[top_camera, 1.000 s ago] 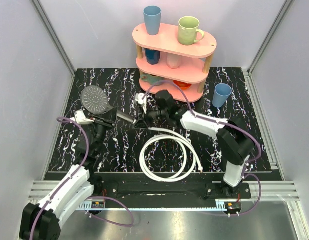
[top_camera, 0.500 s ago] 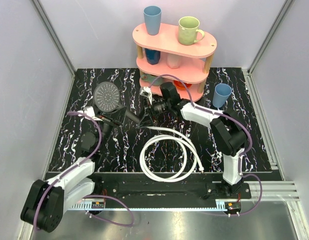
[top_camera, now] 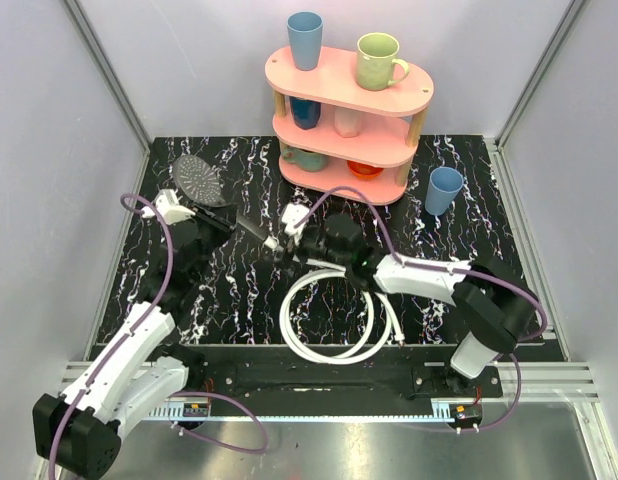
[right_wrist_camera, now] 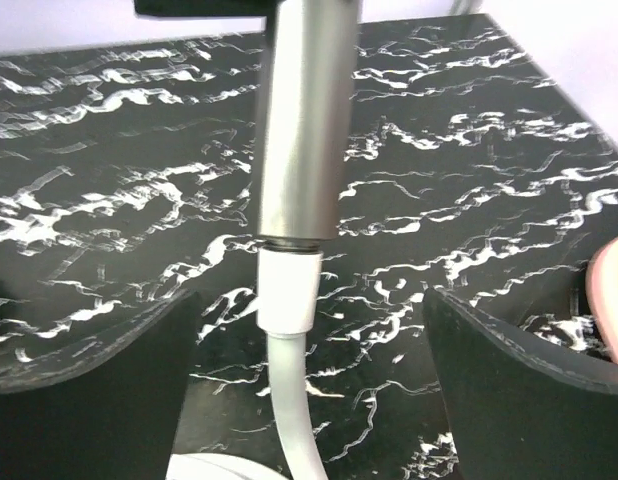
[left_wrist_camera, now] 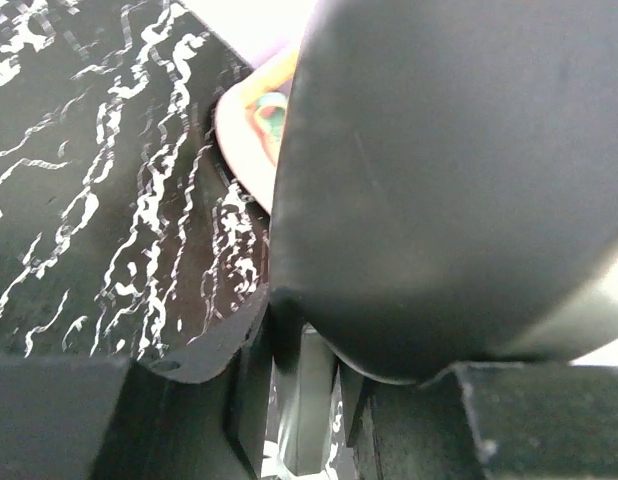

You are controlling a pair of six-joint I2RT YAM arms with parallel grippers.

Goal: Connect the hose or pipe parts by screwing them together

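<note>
The grey shower head (top_camera: 199, 180) is tilted up at the back left, its dark handle (top_camera: 251, 226) sloping down to the right. My left gripper (top_camera: 221, 221) is shut on that handle; in the left wrist view the head's dark back (left_wrist_camera: 449, 180) fills the frame and the handle (left_wrist_camera: 307, 400) sits between the fingers of my left gripper (left_wrist_camera: 305, 405). The white hose (top_camera: 334, 320) lies coiled in front. Its white end fitting (right_wrist_camera: 289, 290) sits against the silver handle end (right_wrist_camera: 299, 130). My right gripper (right_wrist_camera: 304, 330) (top_camera: 279, 247) stands open around the fitting, its fingers (right_wrist_camera: 89, 380) well apart from it.
A pink three-tier shelf (top_camera: 349, 95) with cups and mugs stands at the back centre. A blue cup (top_camera: 444, 190) stands on the black marbled mat to its right. The hose's free end (top_camera: 399, 338) lies near the front edge.
My right gripper has opened, let go of the hose fitting and shifted left and nearer. The left arm has swung the shower head toward the back left.
</note>
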